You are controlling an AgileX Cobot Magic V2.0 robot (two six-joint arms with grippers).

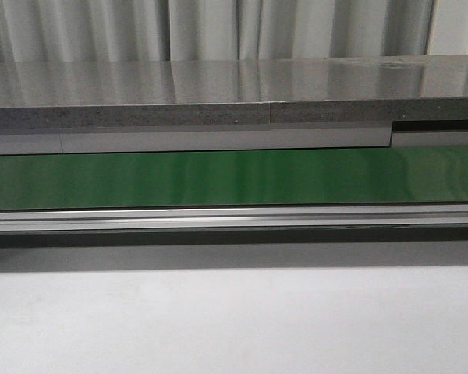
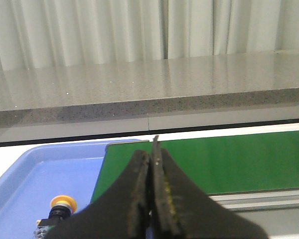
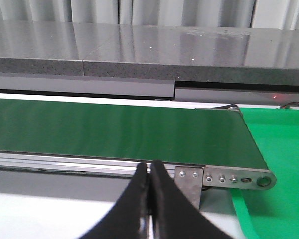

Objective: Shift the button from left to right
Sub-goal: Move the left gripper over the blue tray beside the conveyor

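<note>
The small button with the round yellow cap and black body (image 2: pixel 63 207) sat in the blue plastic tray (image 2: pixel 25 179), waiting by the long green belt's (image 1: pixel 234 178) end. Both the left gripper (image 2: pixel 152 164) and the right gripper (image 3: pixel 150 172) had their 2 fingers pressed together, holding nothing.

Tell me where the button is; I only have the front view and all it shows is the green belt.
Observer: The button shows in the left wrist view, lying in a blue tray at the belt's left end.

Operator: Report the left claw.

Observer: The left claw is shut with nothing in it, and it is not touching the button.

Operator: Now give me the right side.

Observer: The right claw is shut too, near the right end of the belt, where a bright green surface begins just past the roller.
</note>
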